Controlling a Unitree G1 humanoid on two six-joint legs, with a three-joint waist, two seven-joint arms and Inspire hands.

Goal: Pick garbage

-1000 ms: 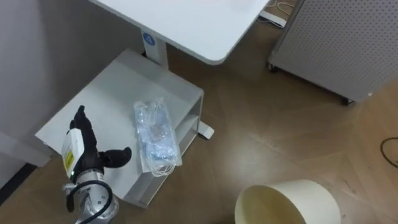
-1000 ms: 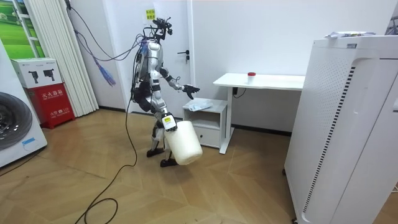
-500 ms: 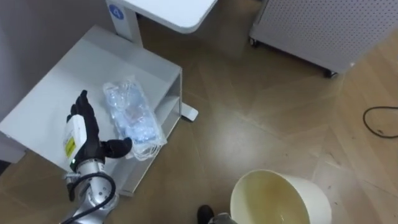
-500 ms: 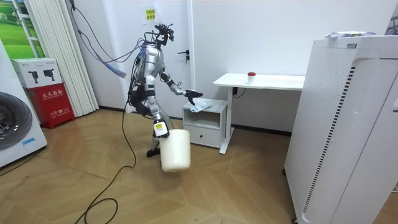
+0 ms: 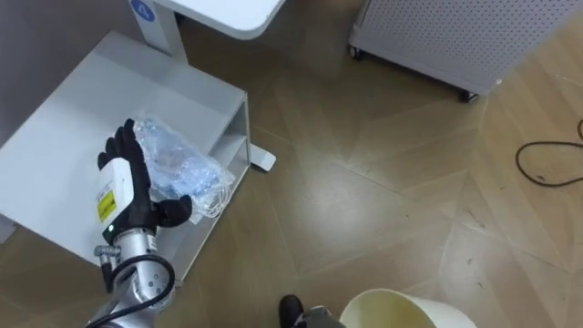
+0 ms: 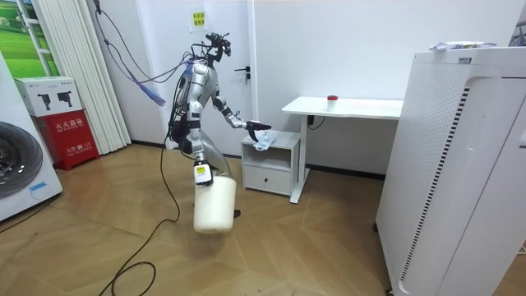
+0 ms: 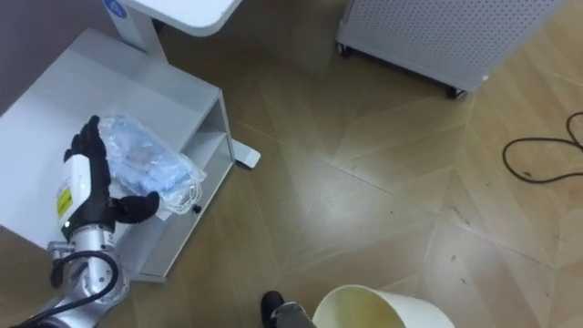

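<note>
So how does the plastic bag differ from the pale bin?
The plastic bag is clear, crumpled and flat; the bin is cream, opaque and round. The bag lies on the white cabinet beside the left hand; the bin hangs from the right hand.

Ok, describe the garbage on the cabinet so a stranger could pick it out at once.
Beside the white desk stands a low white cabinet. On its top lies a crumpled clear plastic bag with the left hand against it, the one see-through, wrinkled thing on that smooth surface.
</note>
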